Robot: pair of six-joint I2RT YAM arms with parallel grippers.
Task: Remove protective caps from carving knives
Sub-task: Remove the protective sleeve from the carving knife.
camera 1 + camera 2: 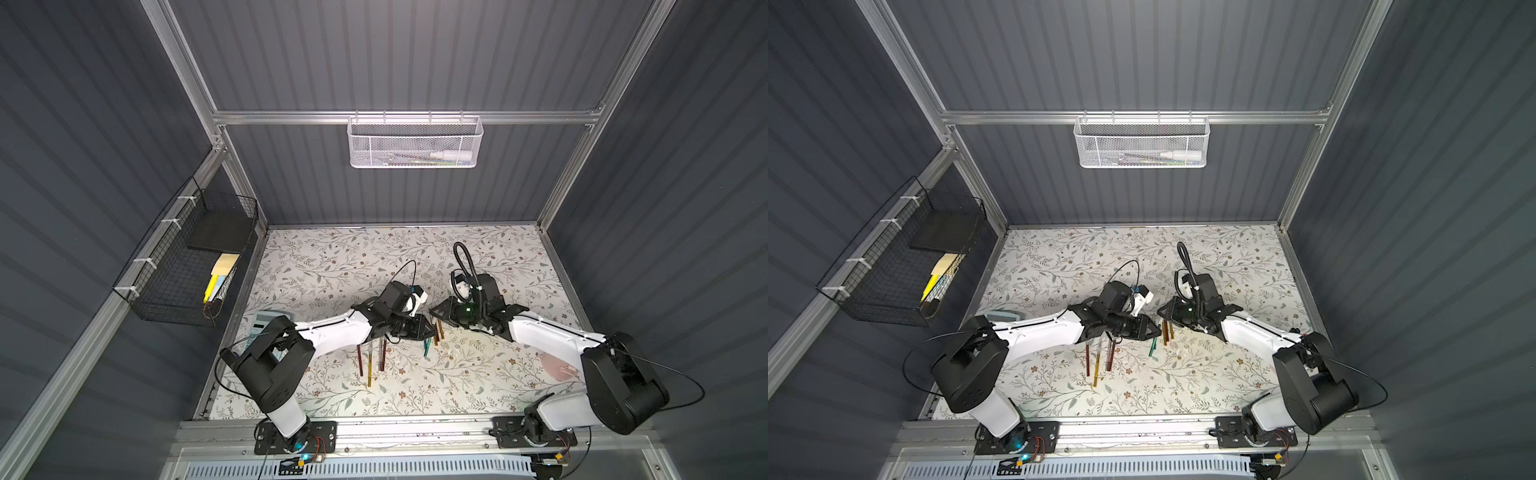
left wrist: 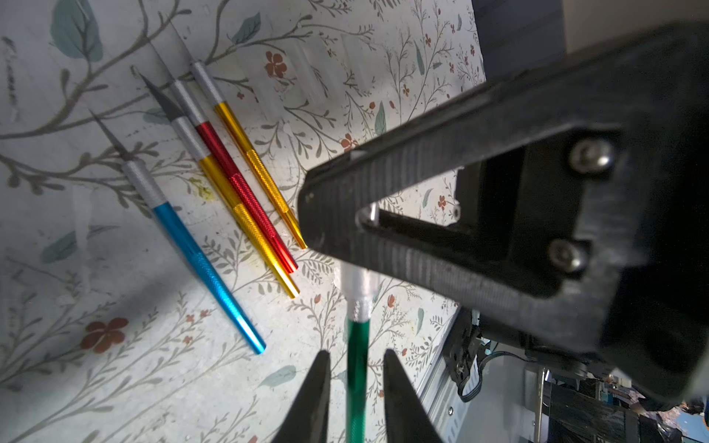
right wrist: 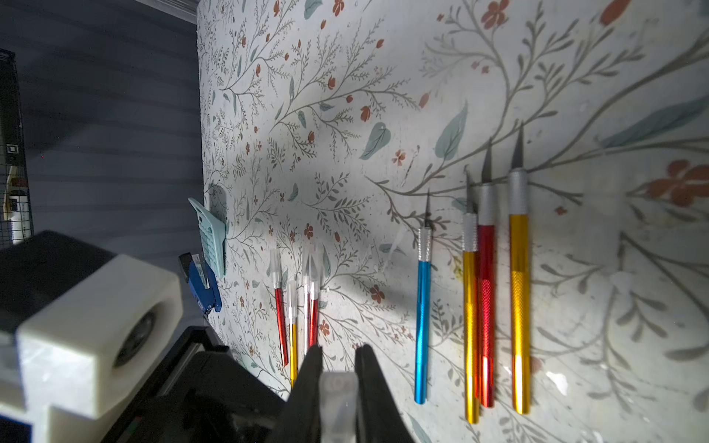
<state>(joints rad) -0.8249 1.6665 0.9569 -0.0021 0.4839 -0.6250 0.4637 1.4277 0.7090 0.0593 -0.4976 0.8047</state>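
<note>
We're right at the pull. The right claw (image 3: 337, 353) is pressed tight on the clear cap (image 3: 337, 387), pinching it between its fingers. The green knife (image 2: 357, 337) runs straight from that cap back between the fingers of the left claw (image 2: 356, 358). Its long axis joins the two claws tip to tip, cap end toward the right one. We see a sliver of light either side of the handle at the left fingertips, so we cannot tell whether that claw truly clamps it. We judge the cap must slide off along that axis, with the claws drawing apart. Just beside, four bare knives (image 2: 234, 180) lie on the floral mat (image 2: 115, 364). Four capped knives (image 3: 297, 318) wait in their own group, near the calculator (image 3: 211, 230). Nothing stands between the claws.
</note>
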